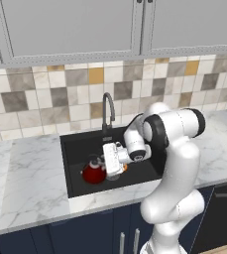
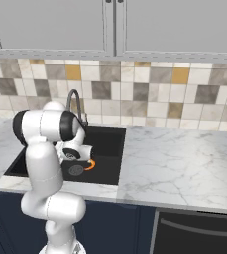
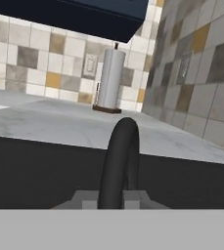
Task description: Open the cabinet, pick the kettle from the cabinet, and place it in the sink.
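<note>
Kettle (image 1: 92, 172) low inside the sink (image 1: 78, 149), its dark arched handle pinched by the gripper (image 1: 104, 166).

Red and squat, the kettle shows left of centre in the left base view, at the left end of the white hand that reaches down into the black basin; whether it rests on the basin floor cannot be told. In the hand view the dark arch of its handle (image 3: 119, 163) rises at bottom centre between the pressed-together tips. The dark gooseneck faucet (image 1: 108, 111) stands at the sink's back edge, just above the hand. White marble counter (image 1: 30, 173) rims the basin on every side. A white paper towel roll (image 3: 110, 80) stands upright on the counter at upper centre of the hand view, under a navy cabinet (image 3: 74, 14). Light grey wall cabinets (image 1: 70, 27) fill the top of both base views, above the tiled backsplash (image 1: 45, 94).
</note>
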Controlling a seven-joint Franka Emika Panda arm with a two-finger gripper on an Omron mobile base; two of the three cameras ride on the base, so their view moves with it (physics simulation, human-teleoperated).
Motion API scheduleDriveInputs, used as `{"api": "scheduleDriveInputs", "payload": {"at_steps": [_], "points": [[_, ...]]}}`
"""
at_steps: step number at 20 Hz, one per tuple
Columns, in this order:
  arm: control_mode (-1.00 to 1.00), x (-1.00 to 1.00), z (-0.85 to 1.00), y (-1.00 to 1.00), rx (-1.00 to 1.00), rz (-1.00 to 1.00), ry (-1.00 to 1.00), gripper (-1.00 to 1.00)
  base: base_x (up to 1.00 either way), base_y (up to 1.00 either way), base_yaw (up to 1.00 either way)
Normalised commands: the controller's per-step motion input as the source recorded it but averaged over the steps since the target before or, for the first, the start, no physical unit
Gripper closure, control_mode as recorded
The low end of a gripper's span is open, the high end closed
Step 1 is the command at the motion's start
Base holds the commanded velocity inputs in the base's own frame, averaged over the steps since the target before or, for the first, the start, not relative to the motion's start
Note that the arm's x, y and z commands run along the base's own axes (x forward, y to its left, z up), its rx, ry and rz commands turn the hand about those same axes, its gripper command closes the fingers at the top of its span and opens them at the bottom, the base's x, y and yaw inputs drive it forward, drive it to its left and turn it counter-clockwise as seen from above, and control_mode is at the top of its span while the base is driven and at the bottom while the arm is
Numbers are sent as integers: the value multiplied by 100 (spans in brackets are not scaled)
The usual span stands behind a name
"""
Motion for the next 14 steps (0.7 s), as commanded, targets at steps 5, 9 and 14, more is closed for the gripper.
{"api": "scheduleDriveInputs", "payload": {"at_steps": [5,9,14], "points": [[-100,10,-21,10,0,2,0,100,0,0,0],[-100,13,-21,10,0,0,0,100,0,0,0],[-100,15,-20,9,0,0,0,100,0,0,0]]}}
